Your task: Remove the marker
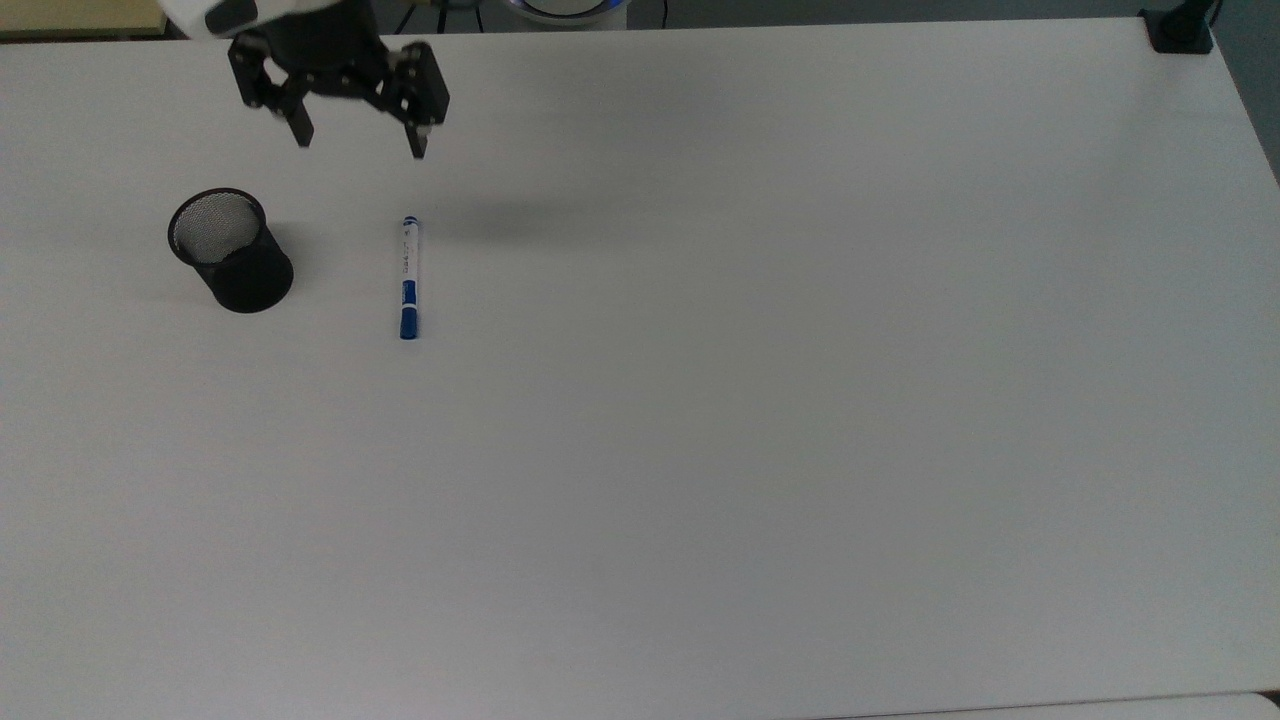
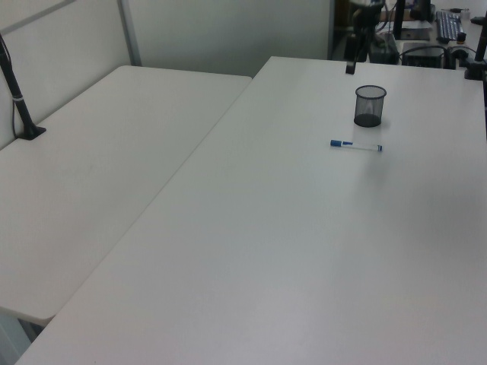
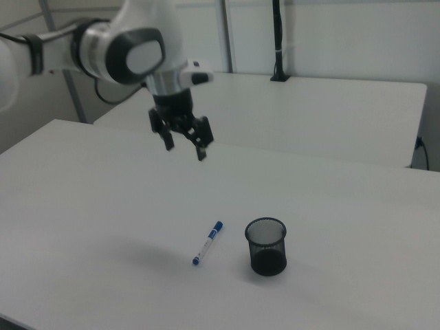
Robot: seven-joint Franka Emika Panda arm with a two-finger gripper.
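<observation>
The marker (image 1: 409,278) lies flat on the white table (image 1: 760,380), white barrel with a blue cap at the end nearer the top view's bottom. It also shows as the marker (image 2: 355,145) and the marker (image 3: 207,243). The black mesh cup (image 1: 229,250) stands upright to its left in the top view, a short gap away, and holds nothing I can see; the cup (image 3: 266,246) sits right of the marker in the right view. My gripper (image 1: 360,140) hangs open and empty high above the table, well clear of both; the gripper (image 3: 184,146) shows the same.
A black clamp post (image 1: 1180,30) sits at the table's far right corner in the top view. A second white table (image 2: 99,160) adjoins on the left view's left. A keyboard and cables (image 2: 445,26) lie beyond the table's far end.
</observation>
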